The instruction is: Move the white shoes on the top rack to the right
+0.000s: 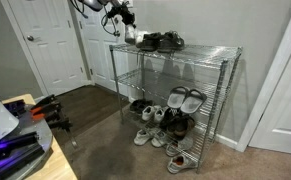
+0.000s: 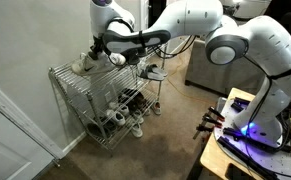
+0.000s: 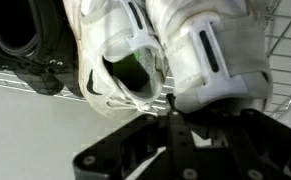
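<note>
The white shoes [image 3: 210, 55] fill the wrist view, lying side by side on the top rack [image 3: 285, 45]; the left one shows its dark opening. My gripper [image 3: 171, 103] comes in from below and is shut on the right white shoe, pinching it. In both exterior views the gripper [image 1: 133, 25] [image 2: 97, 55] reaches down onto the white shoes [image 1: 131, 38] [image 2: 83, 65] at one end of the top rack [image 1: 210, 50] [image 2: 70, 85].
Black shoes [image 1: 161, 41] [image 3: 20, 35] lie on the top rack right beside the white pair. The lower shelves [image 1: 175, 103] hold several more shoes, and others lie on the floor [image 1: 150, 135]. A wall stands behind the rack, a door [image 1: 55, 45] to its side.
</note>
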Controlling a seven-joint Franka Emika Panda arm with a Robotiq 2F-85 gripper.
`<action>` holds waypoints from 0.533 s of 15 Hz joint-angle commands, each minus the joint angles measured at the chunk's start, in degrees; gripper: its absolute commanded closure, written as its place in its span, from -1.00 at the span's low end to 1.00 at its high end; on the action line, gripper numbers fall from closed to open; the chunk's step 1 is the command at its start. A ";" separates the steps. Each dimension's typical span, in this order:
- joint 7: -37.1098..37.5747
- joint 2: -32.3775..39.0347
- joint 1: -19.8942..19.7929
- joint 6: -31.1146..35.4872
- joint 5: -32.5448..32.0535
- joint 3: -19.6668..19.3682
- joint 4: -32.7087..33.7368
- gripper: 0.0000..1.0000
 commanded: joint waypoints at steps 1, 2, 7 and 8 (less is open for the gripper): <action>-2.63 -2.20 0.10 -1.71 -0.15 0.37 -0.40 0.95; -3.30 -2.40 -0.10 -2.15 0.39 0.98 -0.65 0.94; -8.52 -3.68 -0.82 -7.76 1.92 3.61 -1.76 0.94; -10.22 -4.27 -0.60 -10.52 2.02 4.01 -2.20 0.94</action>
